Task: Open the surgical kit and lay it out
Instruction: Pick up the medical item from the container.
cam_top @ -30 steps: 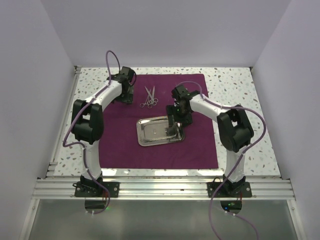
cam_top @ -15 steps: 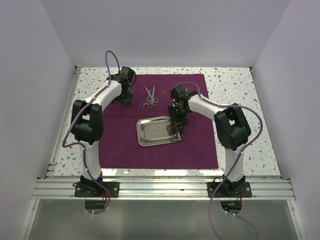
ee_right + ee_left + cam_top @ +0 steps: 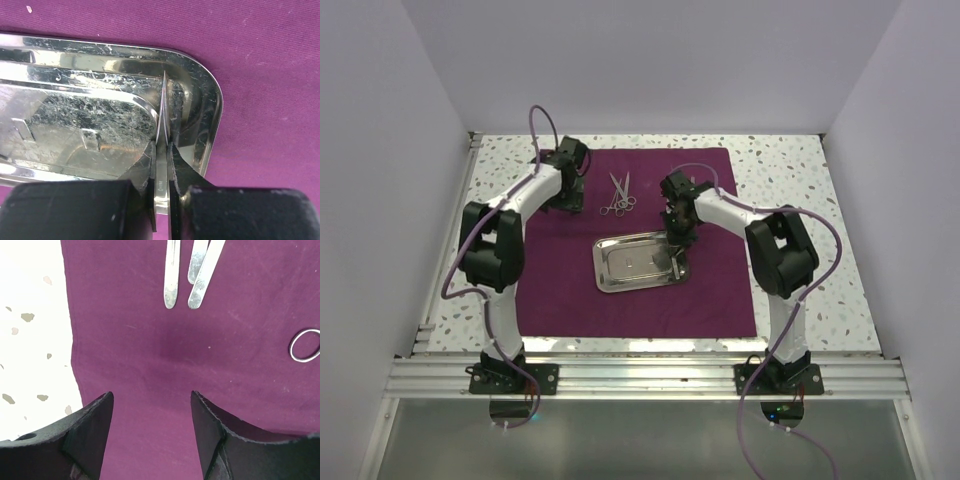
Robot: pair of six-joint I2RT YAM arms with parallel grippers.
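The dark purple cloth (image 3: 560,290) lies spread flat on the table. On its middle sits the shiny steel tray (image 3: 620,262). My right gripper (image 3: 675,262) reaches down into the tray's right end (image 3: 200,100) and is shut (image 3: 162,150) on a thin silver instrument (image 3: 163,115) that stands on edge between its fingers. Scissors and forceps (image 3: 620,195) lie on the cloth behind the tray. My left gripper (image 3: 570,195) hovers open (image 3: 151,396) over bare cloth (image 3: 150,350) near the back left, with silver instrument tips (image 3: 171,290) and a finger ring (image 3: 305,345) ahead of it.
The speckled white tabletop (image 3: 790,170) borders the cloth on all sides, and the cloth's edge (image 3: 70,340) runs just left of my left fingers. White walls enclose the table on three sides. A metal rail (image 3: 640,375) runs along the near edge.
My right gripper has dropped into the tray's right end and closed on the thin silver instrument. The left gripper has drawn back slightly toward the left.
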